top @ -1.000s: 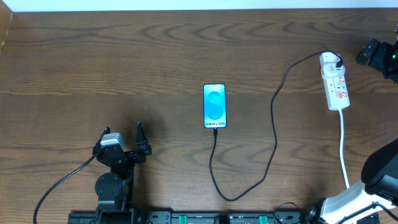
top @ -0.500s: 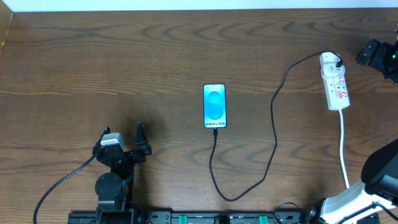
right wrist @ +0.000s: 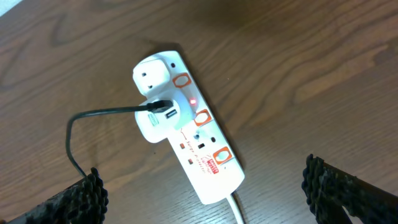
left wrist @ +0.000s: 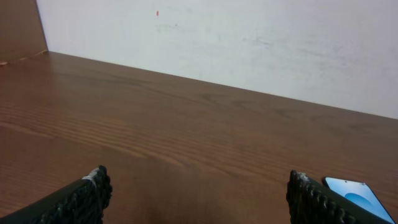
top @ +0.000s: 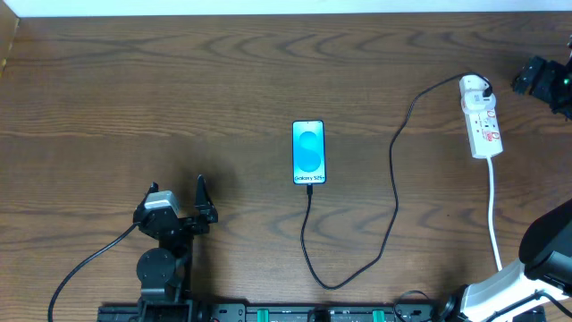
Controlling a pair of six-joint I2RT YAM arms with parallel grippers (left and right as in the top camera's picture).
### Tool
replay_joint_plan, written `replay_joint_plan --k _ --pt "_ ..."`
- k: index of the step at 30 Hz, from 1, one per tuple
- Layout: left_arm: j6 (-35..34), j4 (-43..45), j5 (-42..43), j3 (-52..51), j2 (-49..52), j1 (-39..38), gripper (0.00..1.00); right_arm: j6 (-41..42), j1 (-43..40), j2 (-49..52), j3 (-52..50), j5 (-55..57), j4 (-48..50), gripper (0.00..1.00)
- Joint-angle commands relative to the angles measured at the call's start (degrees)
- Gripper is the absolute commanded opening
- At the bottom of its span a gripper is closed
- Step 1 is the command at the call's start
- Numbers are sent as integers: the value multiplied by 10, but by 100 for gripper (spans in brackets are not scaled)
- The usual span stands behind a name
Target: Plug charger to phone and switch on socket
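Observation:
The phone (top: 308, 152) lies face up mid-table, its blue screen lit; its corner also shows in the left wrist view (left wrist: 357, 190). The charger (top: 393, 179) runs as a thin black cable from the phone's lower edge, loops toward the front and climbs to the socket (top: 483, 121). In the right wrist view its black plug (right wrist: 158, 109) sits in a white adapter on the socket (right wrist: 199, 149), and a small red lamp (right wrist: 193, 101) glows beside it. My right gripper (right wrist: 204, 177) hangs open above the socket, holding nothing. My left gripper (left wrist: 198, 183) rests open at the front left, empty.
The socket's white cord (top: 493, 215) runs toward the front right, past the right arm's base (top: 545, 259). A white wall (left wrist: 249, 43) borders the table's far edge. Brown tabletop (top: 134, 98) stretches left of the phone.

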Motion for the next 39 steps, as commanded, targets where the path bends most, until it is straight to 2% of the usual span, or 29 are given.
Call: replay_joint_plan --k 1,8,11,32,35,39 --pt "10 -26 -5 -9 -4 3 91 5 9 5 -14 -30 10 99" --pt "10 -26 -5 -9 -4 3 92 6 42 -9 -57 -68 56 99" --pt "10 -26 -5 -9 -4 3 91 6 61 -40 -106 -68 118 99" --pt "10 -26 -5 -9 -4 3 91 5 177 -447 -746 -59 778 99" --pt "10 -26 -5 -9 -4 3 92 5 182 -522 -828 -56 827 99" --pt "10 -26 -5 -9 -4 3 92 5 188 -593 -901 -57 845 99"
